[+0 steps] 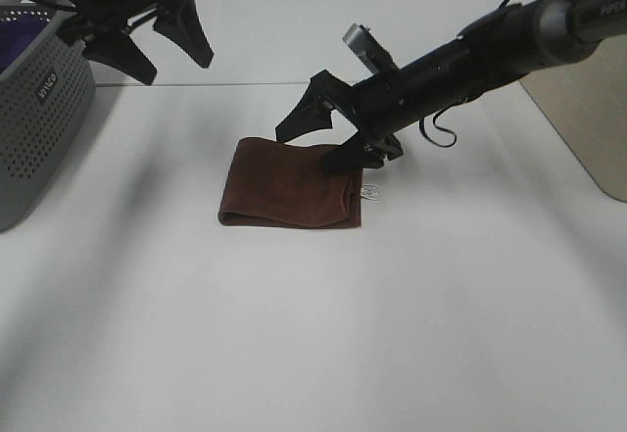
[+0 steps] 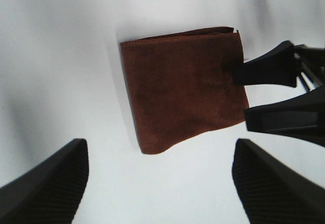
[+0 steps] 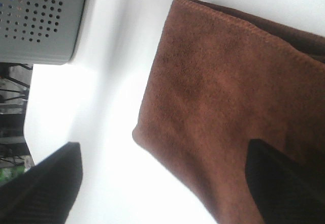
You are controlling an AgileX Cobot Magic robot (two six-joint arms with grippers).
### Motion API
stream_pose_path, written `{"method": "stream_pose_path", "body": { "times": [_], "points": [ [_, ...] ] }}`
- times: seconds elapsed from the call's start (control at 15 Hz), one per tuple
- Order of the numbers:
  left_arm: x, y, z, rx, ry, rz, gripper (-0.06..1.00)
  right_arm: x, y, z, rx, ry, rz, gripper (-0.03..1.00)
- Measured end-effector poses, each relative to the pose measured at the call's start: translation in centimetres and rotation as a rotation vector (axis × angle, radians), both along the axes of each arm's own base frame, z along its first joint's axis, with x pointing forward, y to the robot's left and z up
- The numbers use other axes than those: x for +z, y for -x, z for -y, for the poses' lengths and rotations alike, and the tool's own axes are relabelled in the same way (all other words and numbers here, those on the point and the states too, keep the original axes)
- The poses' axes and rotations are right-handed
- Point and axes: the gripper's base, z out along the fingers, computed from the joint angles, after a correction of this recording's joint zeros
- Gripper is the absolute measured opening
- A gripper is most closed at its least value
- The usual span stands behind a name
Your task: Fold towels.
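A dark reddish-brown towel [image 1: 289, 195] lies folded into a rectangle on the white table, its small white tag [image 1: 370, 193] sticking out at its right edge. My right gripper [image 1: 309, 150] is open and low over the towel's far right corner. One finger is above the cloth's edge and the other is beyond the far edge; nothing is pinched. The right wrist view shows the towel [image 3: 223, 107] spread under the open gripper [image 3: 162, 150]. My left gripper [image 1: 176, 68] hangs open, high at the far left. Its wrist view looks down on the towel [image 2: 185, 87] and the right gripper [image 2: 241, 96].
A grey perforated basket [image 1: 39, 109] holding purple fabric [image 1: 20, 40] stands at the left edge, also seen as a grey perforated basket [image 3: 40, 21] in the right wrist view. A beige panel [image 1: 588, 109] borders the table at the far right.
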Motion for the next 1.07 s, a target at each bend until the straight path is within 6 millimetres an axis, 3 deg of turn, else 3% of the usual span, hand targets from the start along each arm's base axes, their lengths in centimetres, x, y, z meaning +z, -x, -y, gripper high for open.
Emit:
{"method": "stream_pose_path", "body": {
  "times": [0.27,0.47,0.6,0.87,1.07],
  "points": [
    [6.1,2.9,-1.5,0.001,-0.105,0.118,0.74,6.2,2.0,2.3,0.04,0.276,0.002,0.82],
    [8.6,6.1,-2.9,0.043,-0.192,0.152,0.74,9.1,3.9,3.9,0.056,0.427,-0.022,0.82],
    [9.5,9.6,-4.1,0.07,-0.254,0.146,0.74,10.2,5.4,4.8,0.059,0.482,-0.013,0.82],
    [9.9,18.9,-6.1,0.109,-0.28,0.164,0.74,12.3,11.3,7.1,0.029,0.565,0.0,0.82],
    [8.2,25.9,-7.3,0.129,-0.269,0.196,0.74,12.6,16.5,9.1,0.012,0.621,-0.003,0.82]
  ]
}}
